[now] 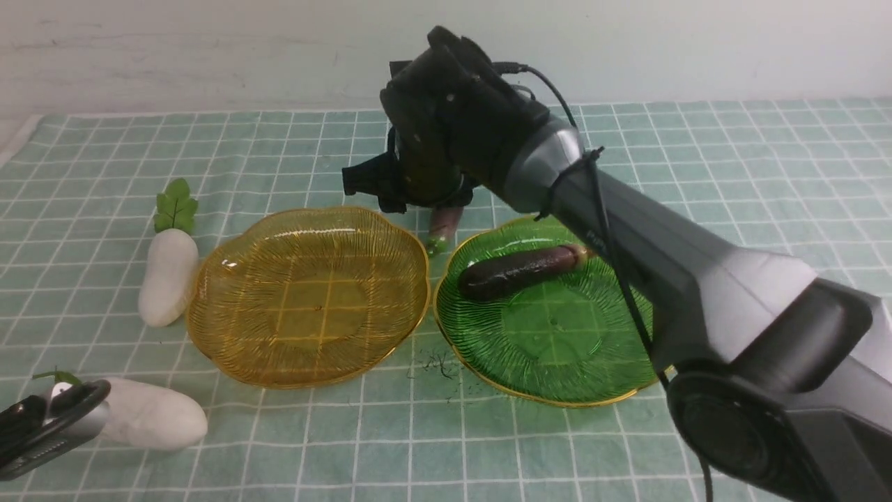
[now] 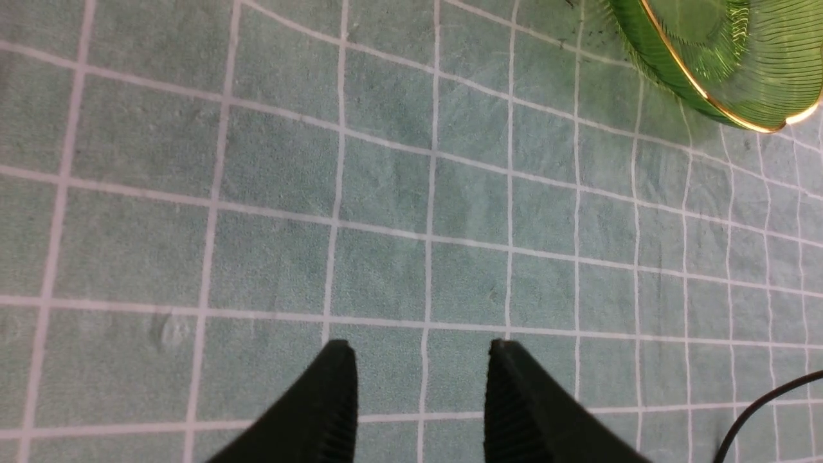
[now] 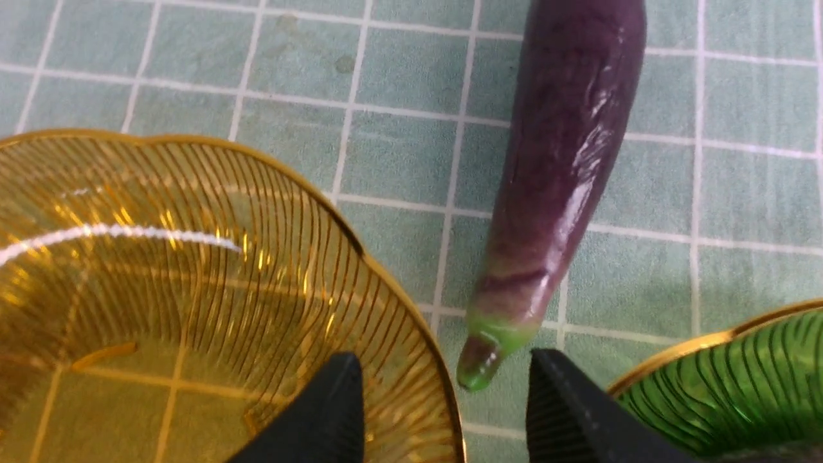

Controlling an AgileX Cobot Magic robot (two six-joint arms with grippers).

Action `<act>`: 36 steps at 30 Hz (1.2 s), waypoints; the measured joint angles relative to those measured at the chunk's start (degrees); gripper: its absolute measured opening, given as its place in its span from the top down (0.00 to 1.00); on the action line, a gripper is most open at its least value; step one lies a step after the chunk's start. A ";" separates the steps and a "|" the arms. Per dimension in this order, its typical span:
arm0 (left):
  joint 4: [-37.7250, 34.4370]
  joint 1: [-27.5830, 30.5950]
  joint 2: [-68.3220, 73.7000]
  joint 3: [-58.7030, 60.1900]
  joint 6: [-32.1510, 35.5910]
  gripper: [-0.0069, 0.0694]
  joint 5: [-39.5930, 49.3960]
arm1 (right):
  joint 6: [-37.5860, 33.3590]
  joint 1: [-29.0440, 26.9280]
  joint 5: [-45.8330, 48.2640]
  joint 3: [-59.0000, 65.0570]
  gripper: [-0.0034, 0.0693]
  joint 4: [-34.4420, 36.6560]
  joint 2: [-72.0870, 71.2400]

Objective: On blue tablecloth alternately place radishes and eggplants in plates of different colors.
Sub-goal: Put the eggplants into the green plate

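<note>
**A:** How does the right claw stand?

**B:** The right claw (image 3: 443, 370) is tipped down over the pale teal checked tablecloth (image 1: 732, 174) with its fingers parted. The green stem end of the slim purple plastic eggplant (image 3: 566, 161) lies between them with a gap on each side, so nothing is gripped.

**A:** And the plates?

**B:** The ribbed amber-yellow plastic plate (image 1: 306, 300) lies just to that claw's left. The ribbed green plastic plate (image 1: 557, 341) with a gold rim lies just to its right and carries the darker eggplant with a tan stem (image 1: 519, 270).

**A:** The left claw?

**B:** The left claw (image 2: 421, 350) is low over the cloth, well apart from the right one. Its fingers are moderately apart with only cloth between them. Only bare cloth lies just beside it on its right. The far white radish with a green leaf (image 1: 167, 275) lies ahead of that claw, just beside the amber plate's rim
</note>
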 joint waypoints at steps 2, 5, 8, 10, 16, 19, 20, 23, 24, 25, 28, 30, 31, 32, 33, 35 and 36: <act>0.00 0.00 0.00 0.00 0.00 0.57 0.00 | 6.11 0.00 -2.98 0.00 0.51 -2.98 2.56; 0.00 0.00 0.00 0.00 0.00 0.57 0.00 | 14.17 -0.18 -5.71 0.00 0.51 -7.60 4.80; 0.00 0.00 0.00 0.00 0.00 0.57 0.00 | 22.38 -0.67 -8.77 0.05 0.51 -13.24 6.20; 0.00 0.00 0.00 0.00 0.00 0.57 0.00 | 24.99 -0.83 -10.43 0.05 0.51 -16.11 6.66; 0.00 0.00 0.00 0.00 0.00 0.57 0.00 | 26.35 -0.88 -10.72 0.05 0.51 -18.04 8.67; 0.00 0.00 0.00 0.00 0.06 0.57 0.00 | 27.05 -0.89 -9.96 0.05 0.51 -18.04 10.14; 0.00 0.00 0.00 0.00 0.06 0.57 0.00 | 27.11 -0.89 -9.90 0.05 0.51 -18.14 10.46; 0.00 0.00 0.00 0.00 0.06 0.57 0.00 | 27.19 -0.89 -10.08 0.05 0.51 -18.45 10.70; 0.00 0.00 0.00 0.00 0.06 0.57 0.00 | 27.23 -0.89 -10.08 0.05 0.51 -18.45 10.70; 0.06 0.00 0.00 0.00 0.06 0.57 0.00 | 27.23 -0.89 -10.08 0.00 0.51 -18.45 10.70; 0.06 0.00 0.00 0.00 0.06 0.57 0.00 | 27.23 -0.89 -10.29 0.00 0.51 -18.19 10.86; 0.06 0.00 0.00 0.00 0.06 0.57 0.00 | 27.23 -0.89 -10.62 -0.05 0.51 -18.19 11.06; 0.06 0.00 0.00 0.00 0.06 0.57 0.00 | 27.23 -0.89 -10.74 -0.05 0.51 -18.19 11.14; 0.06 0.00 0.00 0.00 0.06 0.57 0.00 | 27.16 -0.89 -10.87 -0.05 0.51 -18.19 11.22; 0.06 0.00 0.00 0.00 0.06 0.57 0.00 | 27.16 -0.89 -10.93 -0.05 0.51 -18.19 11.26; 0.11 0.00 0.00 0.00 0.06 0.57 0.00 | 26.75 -0.89 -10.93 -0.08 0.54 -17.99 11.26; 0.11 0.00 0.00 0.00 0.06 0.57 0.00 | 26.75 -0.89 -10.93 -0.08 0.54 -17.99 11.26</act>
